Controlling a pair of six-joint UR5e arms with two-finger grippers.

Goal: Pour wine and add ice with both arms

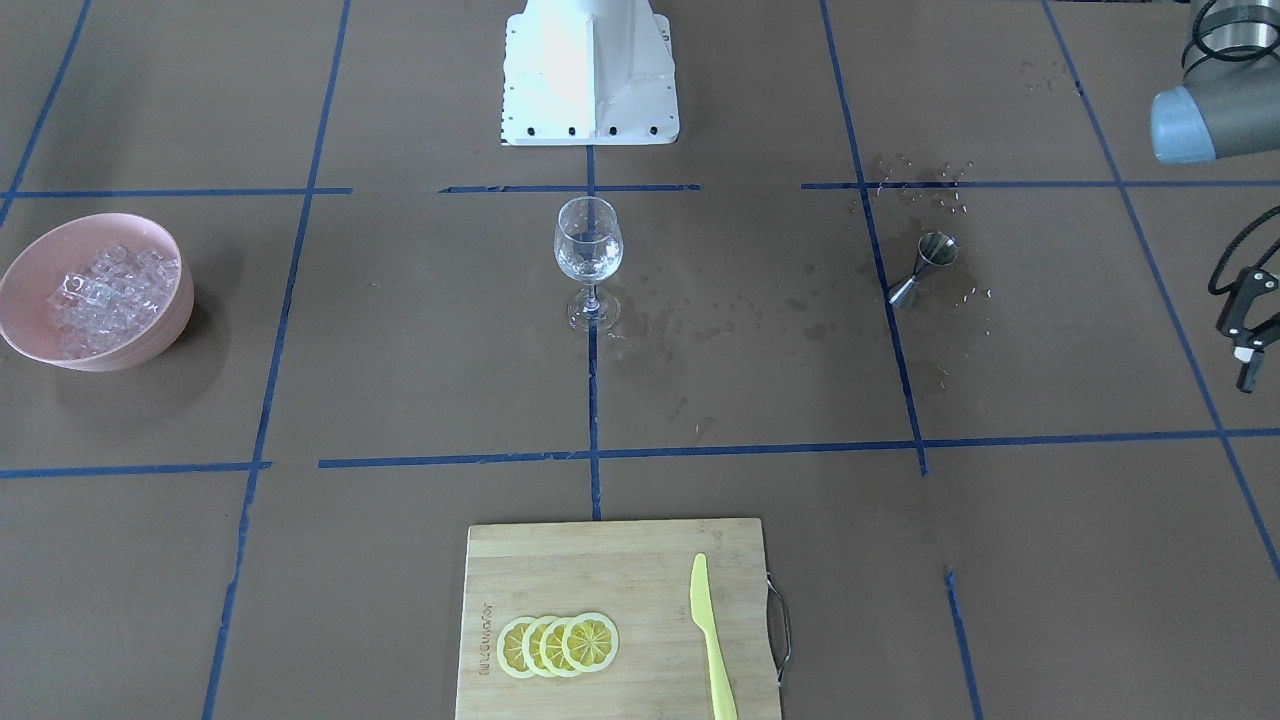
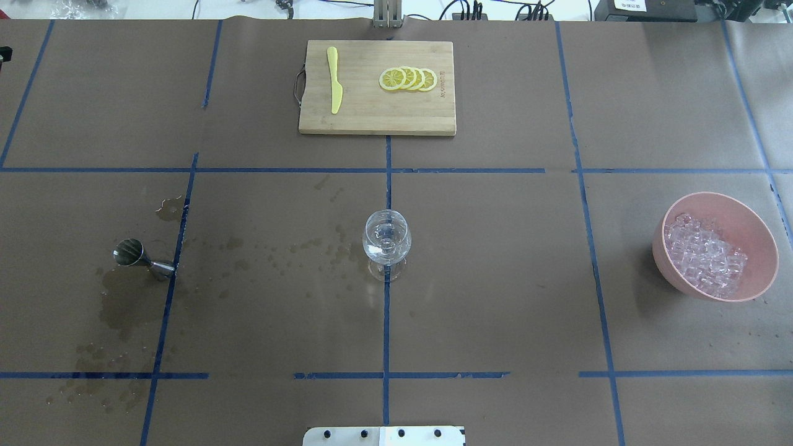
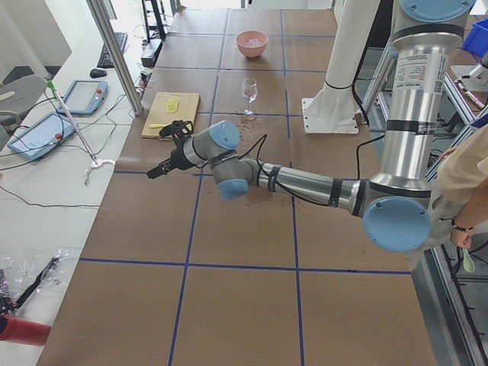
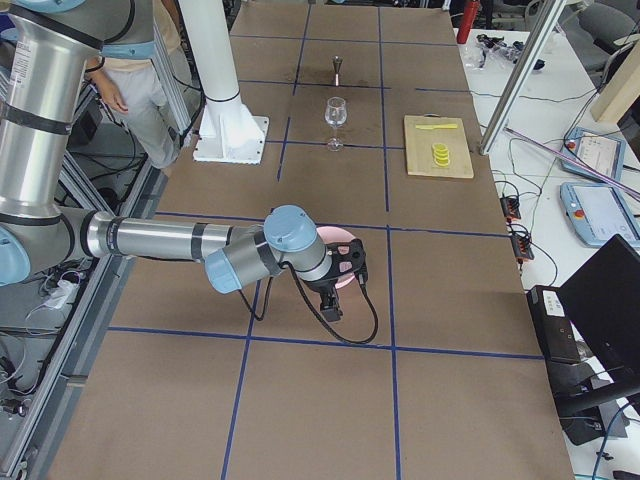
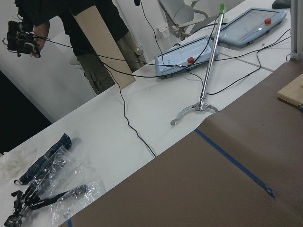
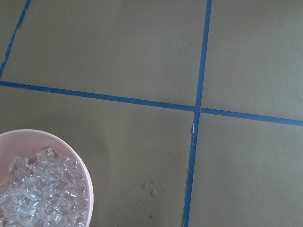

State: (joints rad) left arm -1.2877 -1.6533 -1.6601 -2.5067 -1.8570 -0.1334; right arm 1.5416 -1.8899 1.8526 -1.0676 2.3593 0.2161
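black left jaws sit near the counter's edge, right jaws hang by the pink bowl (image 2: 759, 238); i cannot tell if either pair is parted or closed. the ice (image 2: 706, 260) heaps in that bowl, well apart from the wine glass (image 2: 386, 238). i judge the cubes light, hard, slick: pinch one top cube across flat faces. the cutting board (image 2: 372, 111) bears a mark too small to read.
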